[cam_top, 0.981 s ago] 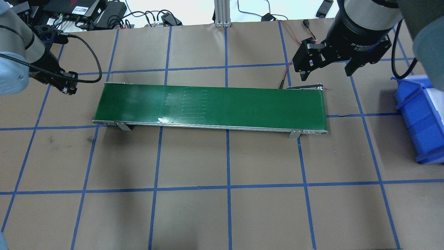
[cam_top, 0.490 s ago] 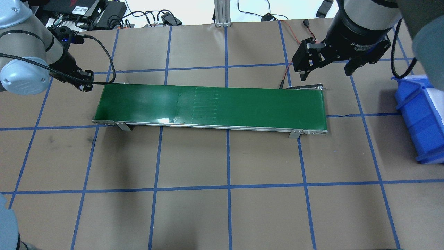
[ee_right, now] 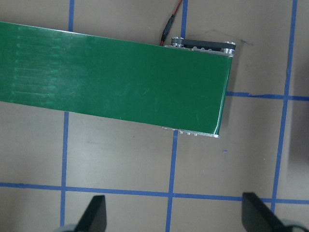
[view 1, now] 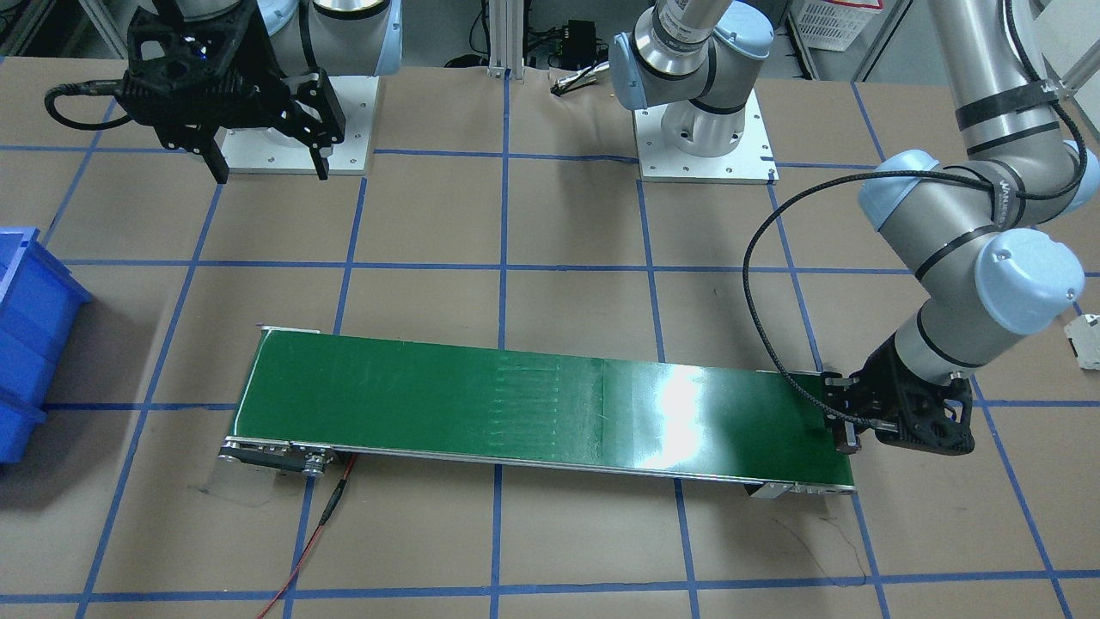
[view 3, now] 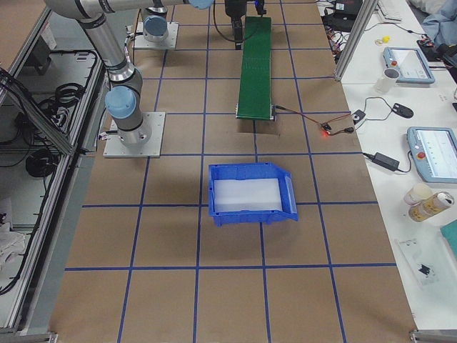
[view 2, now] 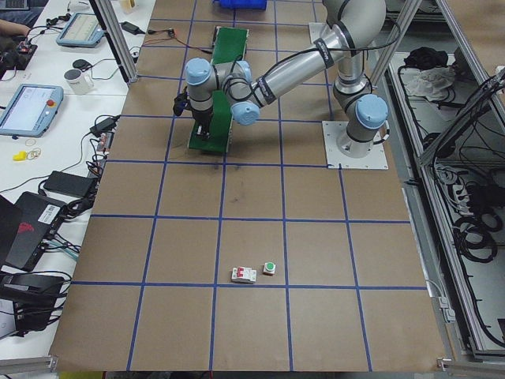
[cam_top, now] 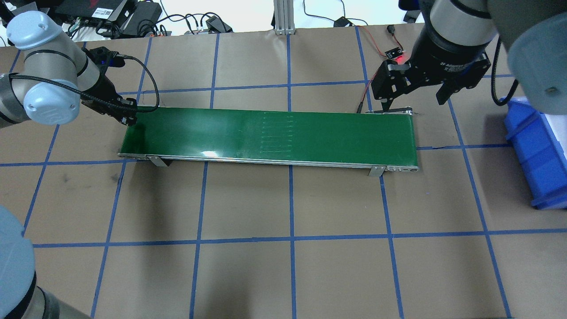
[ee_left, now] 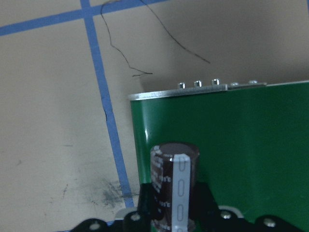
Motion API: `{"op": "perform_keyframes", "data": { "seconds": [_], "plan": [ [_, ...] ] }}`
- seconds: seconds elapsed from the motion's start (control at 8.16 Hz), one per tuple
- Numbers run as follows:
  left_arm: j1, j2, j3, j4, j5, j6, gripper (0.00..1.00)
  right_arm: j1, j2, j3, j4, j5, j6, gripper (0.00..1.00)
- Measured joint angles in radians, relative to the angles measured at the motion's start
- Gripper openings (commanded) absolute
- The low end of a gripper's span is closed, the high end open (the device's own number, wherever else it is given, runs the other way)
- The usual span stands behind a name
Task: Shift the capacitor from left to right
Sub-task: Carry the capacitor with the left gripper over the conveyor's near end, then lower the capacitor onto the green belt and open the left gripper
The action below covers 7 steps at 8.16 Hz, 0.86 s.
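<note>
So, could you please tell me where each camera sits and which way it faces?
Front-facing: across the table, facing the robot; left claw at view right.
Overhead: behind the robot, looking forward and down on the conveyor; right claw at right.
Exterior left: table's left end; left arm near.
Exterior right: table's right end, blue bin nearest; right arm near.
Left wrist: looks down past the held capacitor.
Right wrist: straight down on the conveyor's end; fingertips show.
Shared: every view shows the conveyor.

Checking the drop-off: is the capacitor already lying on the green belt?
No, the capacitor is clamped in the left gripper, at the belt's end.
</note>
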Motion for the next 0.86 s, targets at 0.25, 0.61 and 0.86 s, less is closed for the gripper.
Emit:
{"op": "perform_keyframes", "data": {
  "seconds": [0.25, 0.61, 0.86],
  "plan": [
    [-0.002, -0.025, -0.002, -0.004, -0.002, -0.008, 0.00, -0.001, 0.048, 0.028, -0.024, -0.024, 0.002, 1.00],
    [-0.012, -0.029, -0.004, -0.019, 0.002, -0.049, 0.81, -0.002, 0.165, 0.036, -0.101, -0.022, 0.009, 1.00],
    [-0.025, -0.027, -0.003, -0.021, 0.004, -0.095, 1.00, -0.005, 0.205, 0.038, -0.142, -0.028, 0.009, 1.00]
  ]
}}
